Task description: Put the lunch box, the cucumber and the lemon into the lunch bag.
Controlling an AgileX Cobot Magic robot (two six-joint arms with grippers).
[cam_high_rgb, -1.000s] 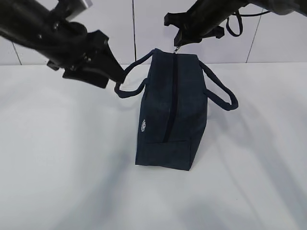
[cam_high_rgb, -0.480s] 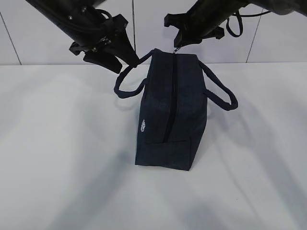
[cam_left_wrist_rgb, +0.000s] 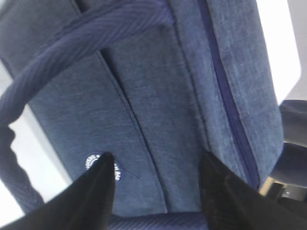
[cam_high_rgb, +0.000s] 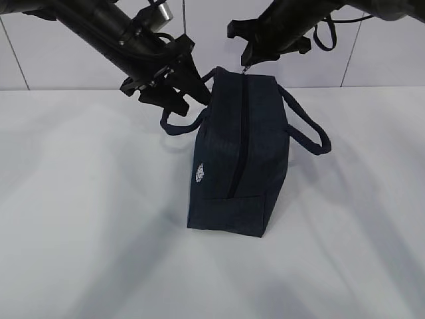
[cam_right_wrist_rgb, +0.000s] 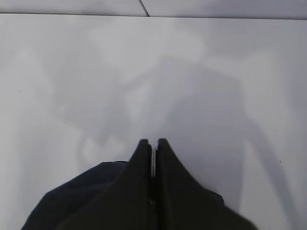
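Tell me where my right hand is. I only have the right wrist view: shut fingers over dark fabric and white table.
Observer: The right hand is at the far end of the top of the lunch bag, just above the silver pull. I cannot tell whether it pinches the pull.
Operator: Is the zipper open?
Observer: No, the zipper looks closed along the whole top.
Operator: And the left hand?
Observer: The left hand is open, close to the bag's side near its handle, gripping nothing.
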